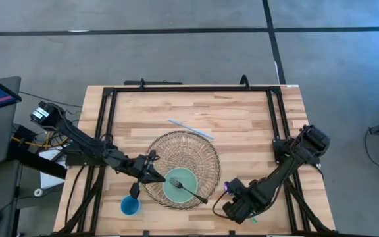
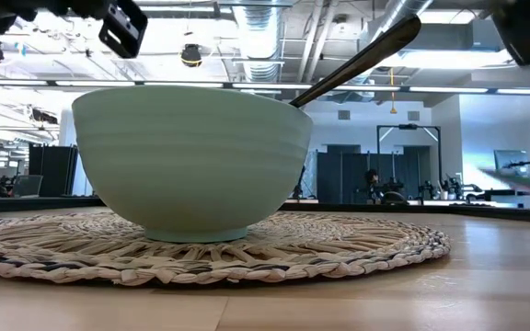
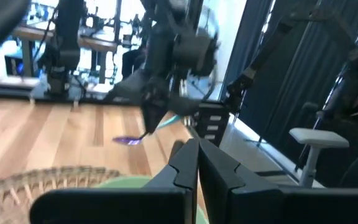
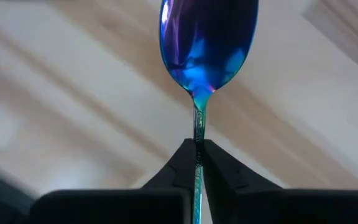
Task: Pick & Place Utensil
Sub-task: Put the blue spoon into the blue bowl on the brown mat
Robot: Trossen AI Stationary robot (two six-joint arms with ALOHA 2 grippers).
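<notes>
A pale green bowl (image 1: pixel 178 187) (image 2: pixel 187 152) stands on a round woven placemat (image 1: pixel 193 148) (image 2: pixel 366 244). A dark utensil (image 1: pixel 191 191) (image 2: pixel 357 57) leans in the bowl, its handle sticking out over the rim. My right gripper (image 1: pixel 230 191) (image 4: pixel 198 146) is right of the placemat, shut on an iridescent blue-purple spoon (image 4: pixel 207 43) (image 3: pixel 131 140). My left gripper (image 1: pixel 154 172) (image 3: pixel 197 158) is shut and holds nothing, over the placemat's left rim beside the bowl. My right gripper pinches the spoon's handle (image 4: pixel 197 134) just behind the spoon's bowl, between its two fingers. The spoon lies roughly level across the fingers and its bowl sticks out to one side, toward the placemat. Whether the spoon's bowl touches the wood, I cannot tell.
A blue cup (image 1: pixel 130 206) stands near the table's near edge, left of the placemat. A pale long utensil (image 1: pixel 191 129) lies on the wood beyond the placemat. A black frame (image 1: pixel 189 89) runs around the table. Bare wood shows at the far side and right.
</notes>
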